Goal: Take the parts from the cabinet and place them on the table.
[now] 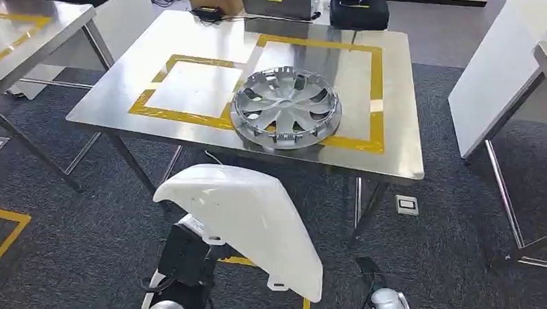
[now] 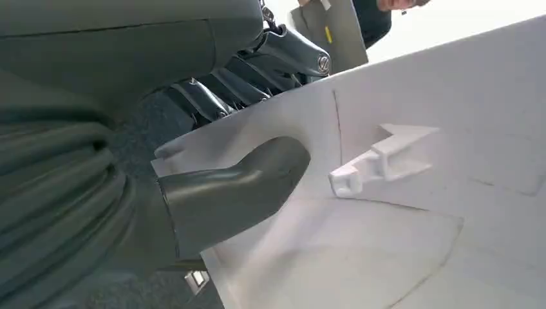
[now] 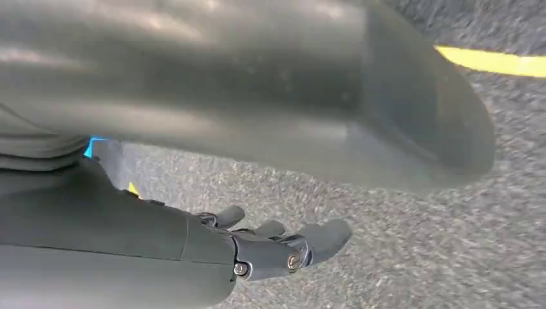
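Note:
A large white plastic panel (image 1: 249,217) hangs in front of the steel table (image 1: 118,98), short of its near edge. My left hand (image 1: 186,257) grips it from below. In the left wrist view the grey thumb (image 2: 238,187) presses one face of the panel (image 2: 425,212) and the dark fingers (image 2: 257,71) wrap the other side. A silver wheel cover (image 1: 285,107) lies on the table, over the near edge of the right yellow-taped square. My right hand (image 3: 277,248) hangs low over the carpet, fingers apart and holding nothing.
Two yellow-taped squares (image 1: 375,89) mark the tabletop. Black cases (image 1: 358,11) and a cardboard box (image 1: 214,0) sit at its far edge. Another steel table (image 1: 19,40) stands to the left and a white one (image 1: 501,71) to the right. Dark carpet (image 1: 452,244) surrounds them.

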`<state>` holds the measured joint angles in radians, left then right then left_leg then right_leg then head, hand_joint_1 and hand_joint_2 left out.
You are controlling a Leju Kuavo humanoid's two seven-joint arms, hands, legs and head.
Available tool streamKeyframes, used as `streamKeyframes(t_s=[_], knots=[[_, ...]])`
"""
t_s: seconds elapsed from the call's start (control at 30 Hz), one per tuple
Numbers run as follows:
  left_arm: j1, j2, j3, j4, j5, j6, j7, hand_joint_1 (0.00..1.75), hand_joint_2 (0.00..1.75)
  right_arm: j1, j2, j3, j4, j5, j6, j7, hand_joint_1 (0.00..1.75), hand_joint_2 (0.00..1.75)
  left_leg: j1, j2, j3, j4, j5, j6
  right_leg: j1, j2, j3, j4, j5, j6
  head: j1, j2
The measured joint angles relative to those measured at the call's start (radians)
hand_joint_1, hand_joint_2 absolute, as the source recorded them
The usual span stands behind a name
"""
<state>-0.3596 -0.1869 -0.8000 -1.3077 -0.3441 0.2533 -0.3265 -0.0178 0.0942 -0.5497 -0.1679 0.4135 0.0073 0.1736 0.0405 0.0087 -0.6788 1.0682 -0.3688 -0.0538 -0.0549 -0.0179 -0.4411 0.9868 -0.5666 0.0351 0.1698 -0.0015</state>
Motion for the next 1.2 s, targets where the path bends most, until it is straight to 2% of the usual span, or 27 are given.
streamKeyframes(t_s=[0.03,0.07,0.1,0.13,0.2,0.23,0.27,0.33,0.37,0.4,0.43,0.47,0.53,0.57,0.63,0.7,0.73,0.77,0.87,0.9,0.93,1.03,1.07,1.1,1.13,1.17,1.2], knots=[[-0.001,0.003,0.0,0.002,0.0,0.0,0.0,1.75,1.75,-0.001,-0.002,0.0,0.0,0.0,0.0,-0.001,0.0,0.0,-0.013,0.004,0.013,0.006,-0.035,-0.001,0.005,-0.001,-0.001,-0.002,-0.009,0.01,-0.013,0.0],[-0.002,0.001,0.0,0.0,0.0,0.0,0.0,1.75,1.75,-0.001,-0.002,0.0,0.0,0.0,0.0,-0.003,0.0,0.0,-0.009,0.0,0.029,-0.028,-0.055,0.02,0.008,0.001,0.0,0.004,-0.019,0.019,-0.025,0.0],[0.0,0.002,0.0,0.0,0.0,0.002,0.0,1.75,1.75,-0.002,-0.003,-0.001,0.0,0.002,0.0,-0.003,0.0,0.0,-0.012,-0.005,0.025,-0.02,-0.059,0.031,0.009,-0.002,0.005,-0.007,-0.019,0.02,-0.013,0.0],[0.0,0.001,0.0,0.0,0.0,0.003,0.0,1.75,1.75,-0.001,-0.002,-0.001,0.0,0.0,0.0,-0.002,0.0,0.0,-0.013,-0.01,0.021,-0.016,-0.067,0.044,0.007,-0.005,0.016,-0.008,-0.015,0.026,-0.012,0.0],[0.001,-0.002,0.0,-0.002,0.0,0.004,0.0,1.75,1.75,-0.004,-0.001,-0.001,0.0,0.0,0.001,-0.002,0.0,0.0,-0.013,-0.023,0.039,-0.021,-0.077,0.062,0.0,-0.004,0.013,0.009,-0.011,0.035,-0.001,0.0],[0.0,-0.002,0.0,-0.002,0.0,0.005,-0.001,1.75,1.75,-0.006,-0.001,-0.001,0.0,0.0,0.001,-0.002,0.0,0.0,-0.015,-0.023,0.051,-0.025,-0.084,0.07,0.001,0.001,-0.01,0.062,-0.013,0.034,0.003,0.0],[-0.003,-0.004,0.0,-0.002,0.0,0.005,-0.002,1.75,1.75,-0.008,-0.001,-0.001,0.0,0.0,0.0,-0.003,0.0,0.0,-0.017,-0.024,0.059,-0.028,-0.088,0.076,0.003,0.005,-0.057,0.138,-0.03,0.032,0.006,0.0],[0.0,-0.003,0.0,-0.001,0.0,0.005,-0.001,1.75,1.75,-0.005,-0.001,-0.001,0.0,0.0,0.0,-0.003,0.0,0.0,-0.023,-0.031,0.075,-0.031,-0.103,0.084,0.017,0.008,-0.174,0.297,-0.098,0.027,0.009,0.0],[0.001,-0.003,0.0,0.0,0.0,0.005,-0.001,1.75,1.75,-0.002,-0.001,-0.001,0.0,0.0,0.0,-0.003,0.0,0.0,-0.028,-0.035,0.086,-0.031,-0.112,0.086,0.022,0.008,-0.218,0.337,-0.119,0.021,0.009,0.0],[0.002,-0.003,0.0,0.001,0.0,0.005,-0.001,1.75,1.75,0.0,-0.001,-0.001,0.0,0.0,0.0,-0.003,0.0,0.0,-0.032,-0.04,0.099,-0.031,-0.122,0.087,0.028,0.009,-0.241,0.333,-0.111,0.012,0.009,0.0],[0.001,-0.003,0.0,0.001,0.0,0.005,-0.001,1.75,1.75,0.0,-0.001,-0.001,0.0,0.0,0.0,-0.003,0.0,0.0,-0.036,-0.044,0.114,-0.031,-0.132,0.087,0.034,0.01,-0.245,0.293,-0.076,0.001,0.01,0.0],[0.001,-0.004,0.0,0.001,0.0,0.005,-0.001,1.75,1.75,0.0,-0.001,-0.001,0.0,0.0,0.001,-0.003,0.0,0.0,-0.04,-0.045,0.131,-0.031,-0.144,0.087,0.039,0.01,-0.234,0.227,-0.021,-0.011,0.01,0.0],[0.0,-0.004,0.0,0.002,0.0,0.005,-0.004,1.75,1.75,0.003,-0.003,-0.003,0.0,-0.003,0.0,-0.003,0.0,0.0,-0.045,-0.046,0.152,-0.035,-0.166,0.089,0.057,0.012,-0.208,0.065,0.143,-0.045,0.006,0.0],[0.0,-0.005,-0.002,0.004,0.0,0.003,-0.005,1.75,1.75,0.004,-0.003,-0.005,0.0,-0.008,0.0,-0.009,0.0,0.0,-0.051,-0.051,0.161,-0.032,-0.175,0.082,0.064,0.015,-0.212,0.056,0.12,-0.046,-0.003,0.0],[0.0,-0.005,-0.002,0.004,0.0,0.004,-0.006,1.75,1.75,0.003,-0.002,-0.011,0.0,-0.015,-0.001,-0.002,0.0,0.0,-0.051,-0.053,0.171,-0.032,-0.175,0.073,0.066,0.015,-0.203,0.044,0.128,-0.041,-0.002,0.0],[-0.004,-0.006,-0.002,0.003,0.0,0.003,-0.007,1.75,1.75,0.001,0.0,-0.017,0.0,-0.016,-0.005,-0.002,0.0,0.0,-0.054,-0.045,0.175,-0.029,-0.181,0.062,0.057,0.015,-0.179,0.035,0.125,-0.048,-0.001,0.0],[-0.005,-0.005,-0.002,0.003,0.0,0.004,-0.008,1.75,1.75,0.001,-0.001,-0.019,0.0,-0.018,-0.007,-0.002,0.0,0.0,-0.054,-0.031,0.168,0.003,-0.186,0.057,0.055,0.015,-0.164,0.031,0.121,-0.054,-0.007,0.0],[-0.007,-0.005,-0.002,0.003,0.0,0.005,-0.009,1.75,1.75,0.001,-0.002,-0.023,0.0,-0.021,-0.016,-0.002,0.0,0.0,-0.052,-0.023,0.138,0.057,-0.202,0.051,0.054,0.015,-0.158,0.03,0.117,-0.062,-0.017,0.0],[-0.002,0.0,-0.002,0.003,0.0,0.01,-0.011,1.75,1.75,0.005,-0.004,-0.047,0.0,-0.046,-0.045,-0.003,0.0,0.0,-0.046,-0.02,-0.002,0.256,-0.29,0.04,0.054,0.013,-0.143,0.031,0.098,-0.063,-0.018,0.0],[0.0,0.003,-0.002,0.003,0.0,0.01,-0.011,1.75,1.75,0.007,-0.006,-0.057,0.0,-0.057,-0.056,-0.003,0.0,0.0,-0.045,-0.019,-0.026,0.267,-0.282,0.039,0.054,0.013,-0.133,0.031,0.09,-0.063,-0.018,0.0],[0.001,0.005,-0.001,0.003,0.0,0.01,-0.011,1.75,1.75,0.008,-0.006,-0.068,0.0,-0.066,-0.066,-0.003,0.0,0.0,-0.045,-0.018,-0.025,0.233,-0.241,0.041,0.053,0.014,-0.123,0.031,0.083,-0.063,-0.018,0.0],[0.003,0.008,0.0,-0.003,-0.001,0.01,-0.011,1.75,1.75,0.01,-0.013,-0.098,0.0,-0.082,-0.093,-0.003,0.0,0.0,-0.048,-0.013,0.045,-0.012,-0.055,0.053,0.054,0.015,-0.095,0.03,0.06,-0.057,-0.02,0.0],[0.004,0.011,0.001,-0.003,-0.002,0.01,-0.011,1.75,1.75,0.011,-0.014,-0.108,0.0,-0.086,-0.1,-0.004,0.0,0.0,-0.053,-0.011,0.045,-0.02,-0.087,0.058,0.055,0.015,-0.091,0.032,0.057,-0.052,-0.023,0.0],[0.006,0.011,0.001,-0.005,-0.002,0.01,-0.011,1.75,1.75,0.012,-0.019,-0.118,0.0,-0.088,-0.106,-0.005,0.0,0.0,-0.056,-0.011,0.054,-0.031,-0.09,0.067,0.057,0.016,-0.097,0.033,0.052,-0.044,-0.027,0.0],[0.01,0.012,0.001,-0.007,-0.002,0.01,-0.01,1.75,1.75,0.016,-0.02,-0.125,0.0,-0.089,-0.108,-0.001,0.0,0.0,-0.054,-0.012,0.053,-0.035,-0.073,0.072,0.056,0.014,-0.096,0.033,0.048,-0.039,-0.026,0.0],[0.011,0.012,0.001,-0.008,-0.002,0.01,-0.01,1.75,1.75,0.016,-0.023,-0.132,0.0,-0.089,-0.109,-0.002,0.0,0.0,-0.052,-0.013,0.053,-0.037,-0.066,0.066,0.06,0.013,-0.096,0.038,0.047,-0.044,-0.026,0.0],[0.01,0.011,0.001,-0.008,-0.005,0.01,-0.01,1.75,1.75,0.016,-0.024,-0.137,0.0,-0.09,-0.11,-0.002,0.0,0.0,-0.054,-0.015,0.053,-0.037,-0.067,0.067,0.058,0.013,-0.095,0.035,0.048,-0.047,-0.026,0.0]])
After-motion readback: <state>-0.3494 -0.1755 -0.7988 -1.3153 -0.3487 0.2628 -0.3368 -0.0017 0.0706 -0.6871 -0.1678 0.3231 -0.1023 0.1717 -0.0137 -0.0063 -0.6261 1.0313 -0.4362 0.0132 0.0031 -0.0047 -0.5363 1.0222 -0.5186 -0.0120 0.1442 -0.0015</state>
